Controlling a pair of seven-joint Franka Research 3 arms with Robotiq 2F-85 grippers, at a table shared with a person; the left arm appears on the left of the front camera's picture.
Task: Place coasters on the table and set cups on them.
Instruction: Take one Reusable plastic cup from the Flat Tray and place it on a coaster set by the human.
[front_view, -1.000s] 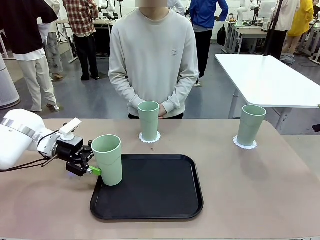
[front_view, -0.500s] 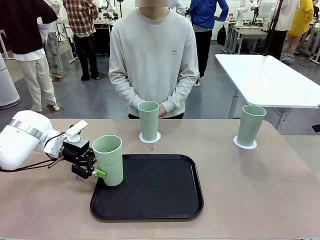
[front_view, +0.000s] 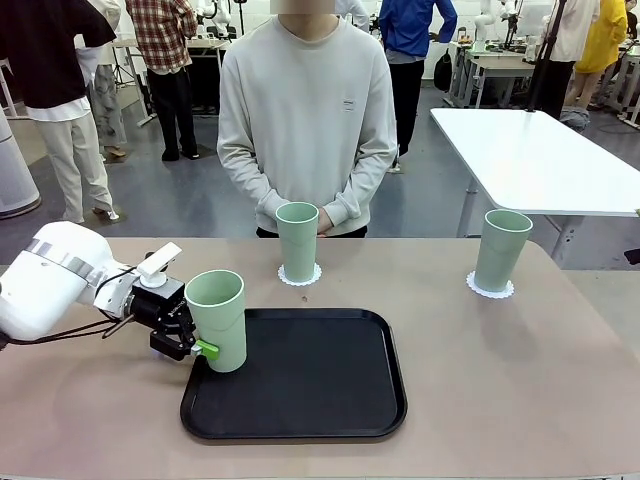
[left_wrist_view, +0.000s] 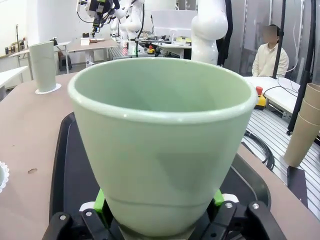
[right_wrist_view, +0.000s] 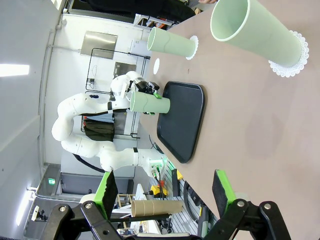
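The tall pale mint-green plastic tumbler (front_view: 217, 320) was held upright at the left edge of the black rounded plastic tray (front_view: 300, 395), its long axis vertical, pinched low between the green pads of the left gripper (front_view: 196, 345). The right gripper (right_wrist_view: 165, 195) was seen spread wide, well apart from the tray. Three tumblers were counted; two stood beyond the tray, each on a white lacy paper coaster (front_view: 300, 275). A third coaster (right_wrist_view: 157, 65) lay bare beyond the tray's left side.
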